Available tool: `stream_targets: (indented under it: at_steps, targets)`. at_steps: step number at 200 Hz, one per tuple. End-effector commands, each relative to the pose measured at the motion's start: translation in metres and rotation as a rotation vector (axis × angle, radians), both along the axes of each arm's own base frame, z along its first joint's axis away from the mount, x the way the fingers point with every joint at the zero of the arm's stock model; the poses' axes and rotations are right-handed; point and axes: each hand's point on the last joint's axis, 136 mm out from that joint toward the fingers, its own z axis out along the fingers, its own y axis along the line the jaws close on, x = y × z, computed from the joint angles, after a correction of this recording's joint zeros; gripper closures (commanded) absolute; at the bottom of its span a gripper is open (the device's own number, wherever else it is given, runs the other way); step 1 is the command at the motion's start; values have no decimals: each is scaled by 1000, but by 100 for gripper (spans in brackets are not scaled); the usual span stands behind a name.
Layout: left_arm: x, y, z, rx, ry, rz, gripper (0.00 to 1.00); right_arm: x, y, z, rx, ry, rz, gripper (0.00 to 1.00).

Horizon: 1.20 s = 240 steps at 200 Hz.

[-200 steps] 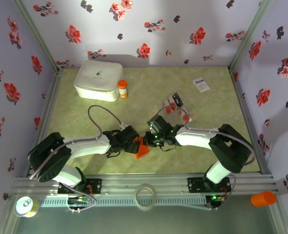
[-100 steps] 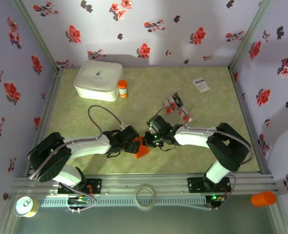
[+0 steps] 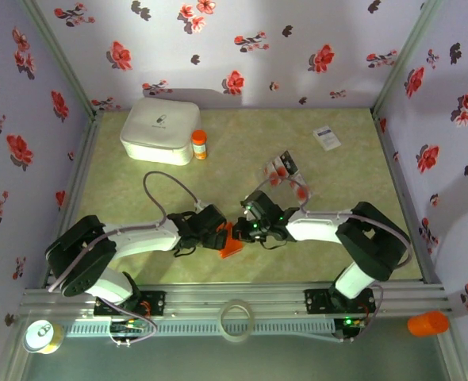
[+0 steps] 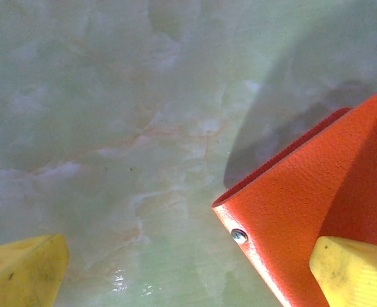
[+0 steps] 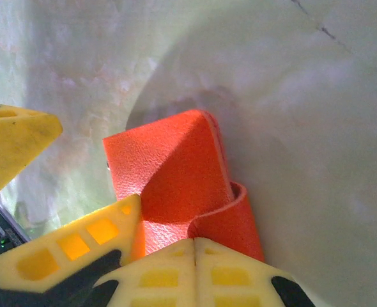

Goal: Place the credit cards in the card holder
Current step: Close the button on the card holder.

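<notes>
R end effector point(image 5: 192, 242) tight on card holder point(image 5: 169, 166); L end effector point(image 4: 185, 249) agape

**Item counts**

We count one card holder point(image 3: 231, 241) and one cluster of credit cards point(image 3: 285, 172), too overlapped to number. There is also one white card point(image 3: 327, 137), one white box point(image 3: 161, 129), one orange-capped bottle point(image 3: 198, 144), one grey ring point(image 3: 236, 319), one yellow can point(image 3: 42, 336), one orange cylinder point(image 3: 428, 323) and two arms point(image 3: 139, 236).
</notes>
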Motion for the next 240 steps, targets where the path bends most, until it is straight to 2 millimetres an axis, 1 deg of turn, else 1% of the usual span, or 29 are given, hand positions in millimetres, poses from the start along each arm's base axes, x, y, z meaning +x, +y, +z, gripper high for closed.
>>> stream_targets:
  at_steps: [1, 14, 62, 88, 107, 122, 137, 162, 183, 205, 224, 240]
  targets:
    - [-15, 18, -25, 105, 65, -14, 0, -12, -20, -19, -72, 54, -29, 100]
    - [-15, 19, -25, 107, 66, -13, 0, -13, -24, -25, -85, 62, -40, 100]
    - [-15, 18, -25, 105, 65, -13, 0, -12, -20, -41, -101, 98, -43, 100]
    - [-15, 17, -24, 102, 64, -14, 0, -16, -23, -53, -130, 125, -39, 100]
    - [-15, 17, -24, 101, 63, -11, 0, -17, -25, -53, -131, 132, -39, 100]
    - [-15, 16, -23, 96, 60, -14, 0, -16, -23, -46, -121, 119, -41, 100]
    - [-15, 16, -23, 96, 60, -14, 0, -12, -21, -33, -109, 95, -35, 100]
    - [-14, 15, -22, 95, 59, -15, 0, -3, -16, -6, -91, 48, -20, 82]
    - [-15, 14, -23, 96, 60, -19, 0, 6, -14, 21, -64, 0, -20, 71]
    - [-14, 14, -23, 94, 58, -18, 0, 11, -23, 40, -69, -44, -37, 63]
    - [-13, 13, -22, 89, 54, -18, 0, 8, -37, 44, -98, -62, -51, 60]
    - [-12, 11, -20, 87, 50, -21, 0, 3, -53, 44, -119, -77, -80, 57]
